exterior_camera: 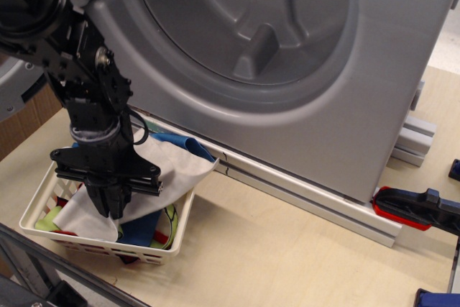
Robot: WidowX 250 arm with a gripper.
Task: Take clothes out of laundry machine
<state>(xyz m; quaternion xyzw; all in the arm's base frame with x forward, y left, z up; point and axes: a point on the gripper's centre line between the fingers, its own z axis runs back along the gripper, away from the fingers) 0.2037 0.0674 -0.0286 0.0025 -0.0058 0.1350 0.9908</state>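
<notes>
The pale grey-white cloth (172,170) hangs from my gripper (109,206) and drapes over the white slatted basket (169,239), its right corner reaching past the basket's far rim. The gripper points down into the basket and is shut on the cloth near its middle. The laundry machine (302,70) fills the back, its round ribbed drum (244,19) open and showing no cloth inside. The door (14,98) stands open at the far left, mostly hidden by my arm.
In the basket lie a blue cloth (140,231) and a lime-green cloth (43,222). Another blue cloth (188,145) lies behind the basket. An aluminium rail (302,195) runs along the machine's base. A red-and-black clamp (413,210) sits at the right.
</notes>
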